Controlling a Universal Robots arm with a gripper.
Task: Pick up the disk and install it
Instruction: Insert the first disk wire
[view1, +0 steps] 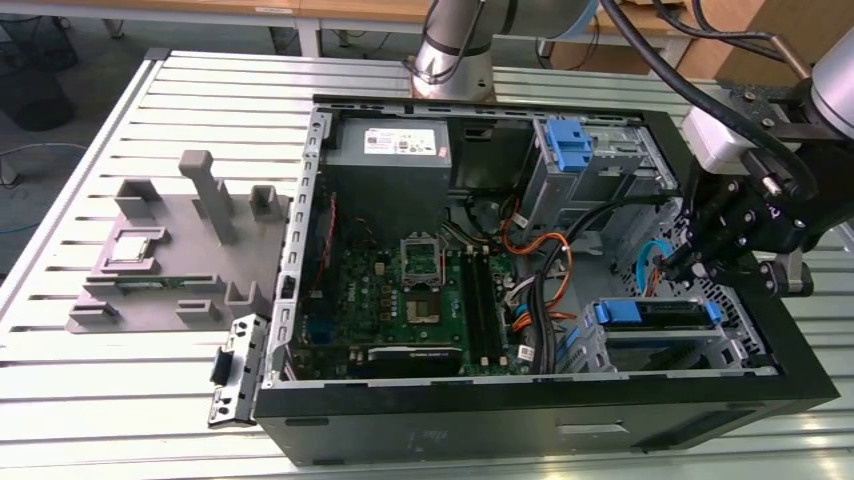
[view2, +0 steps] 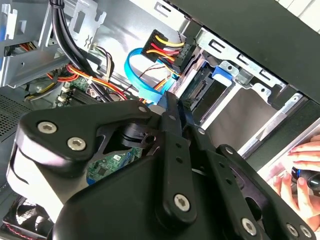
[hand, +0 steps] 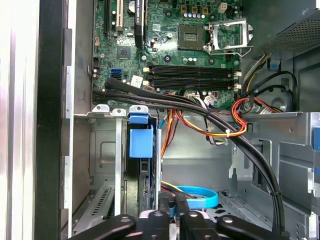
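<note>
Inside the open computer case (view1: 320, 160), the gripper (view1: 694, 262) hangs low at the exterior view's right, hemmed by the black case wall and bundled cables (view1: 554, 255). Its fingers (hand: 172, 207) look nearly together, though whether they pinch anything I cannot tell. Just beside them, the disk (view1: 650, 313) sits in the lower drive cage (view1: 674, 350), its blue rail (hand: 140, 141) facing outward, with a blue data cable (view2: 145, 82) looping near.

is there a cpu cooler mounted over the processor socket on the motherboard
No. In the exterior view the processor socket on the motherboard sits bare, with no cooler over it.
</note>
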